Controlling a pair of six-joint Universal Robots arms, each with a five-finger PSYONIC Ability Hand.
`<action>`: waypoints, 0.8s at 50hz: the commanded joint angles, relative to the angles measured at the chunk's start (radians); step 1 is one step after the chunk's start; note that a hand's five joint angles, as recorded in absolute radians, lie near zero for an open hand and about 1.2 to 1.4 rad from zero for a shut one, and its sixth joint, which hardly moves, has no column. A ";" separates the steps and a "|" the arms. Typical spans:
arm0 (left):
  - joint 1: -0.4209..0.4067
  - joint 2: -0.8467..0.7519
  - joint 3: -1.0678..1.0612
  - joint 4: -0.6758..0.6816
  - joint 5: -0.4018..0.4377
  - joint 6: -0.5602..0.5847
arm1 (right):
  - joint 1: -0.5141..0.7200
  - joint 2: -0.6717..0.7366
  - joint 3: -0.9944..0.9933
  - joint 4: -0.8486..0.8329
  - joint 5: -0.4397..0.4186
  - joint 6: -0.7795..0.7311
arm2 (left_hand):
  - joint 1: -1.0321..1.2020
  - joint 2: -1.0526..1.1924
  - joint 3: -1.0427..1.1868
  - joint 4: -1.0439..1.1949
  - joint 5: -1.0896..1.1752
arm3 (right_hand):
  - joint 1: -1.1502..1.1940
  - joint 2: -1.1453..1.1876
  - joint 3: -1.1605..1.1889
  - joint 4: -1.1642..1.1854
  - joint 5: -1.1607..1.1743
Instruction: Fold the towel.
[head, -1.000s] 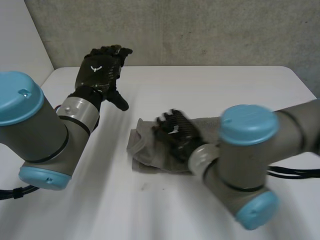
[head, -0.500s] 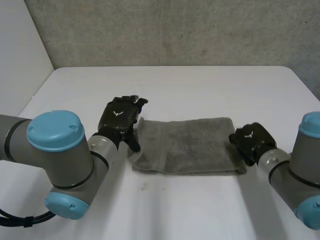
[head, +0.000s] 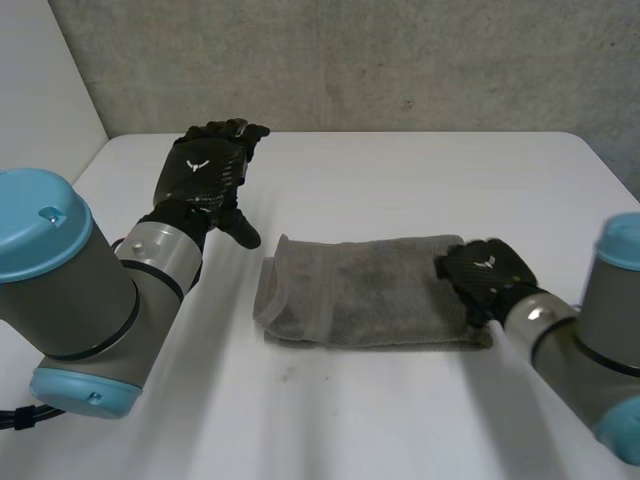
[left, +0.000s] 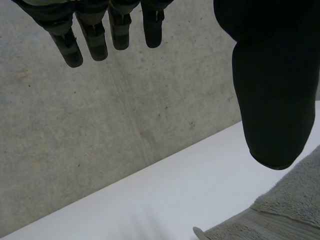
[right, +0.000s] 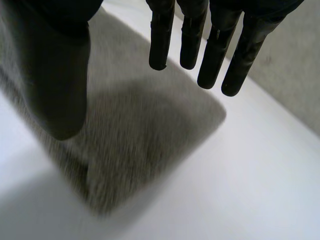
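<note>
A grey towel (head: 365, 290) lies folded in a long strip across the middle of the white table (head: 330, 410); its left end is slightly turned up. My left hand (head: 205, 165) hovers over the table behind and left of the towel, apart from it, fingers (left: 95, 40) straight and thumb (left: 272, 85) spread, holding nothing. A corner of the towel (left: 285, 205) lies below that thumb. My right hand (head: 485, 275) is over the towel's right end. Its fingers (right: 215, 45) are straight and its thumb (right: 55, 75) is apart, above the towel (right: 150, 130), with no cloth pinched.
A grey concrete wall (head: 350, 60) stands along the table's far edge. Bare white tabletop lies in front of the towel and behind it.
My left hand has lifted off the towel's left edge and gone back and to the left. My right hand has shifted left onto the towel's right end and its fingers have straightened.
</note>
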 joint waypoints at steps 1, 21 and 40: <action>-0.004 -0.010 -0.002 0.000 -0.001 0.000 | -0.119 0.019 0.083 -0.059 -0.151 0.018 | 0.000 0.009 0.009 0.009 -0.030 | 0.208 0.212 0.208 0.207 0.199; 0.002 0.061 0.035 -0.001 -0.003 0.002 | 0.185 0.059 -0.292 -0.012 -0.048 -0.026 | 0.000 0.009 0.009 0.009 -0.030 | 0.919 0.922 0.919 0.917 0.909; 0.047 0.072 0.095 -0.061 -0.055 -0.046 | 0.517 0.294 -0.588 0.203 -0.076 0.039 | 0.000 0.009 0.009 0.009 -0.030 | 0.277 0.280 0.277 0.275 0.267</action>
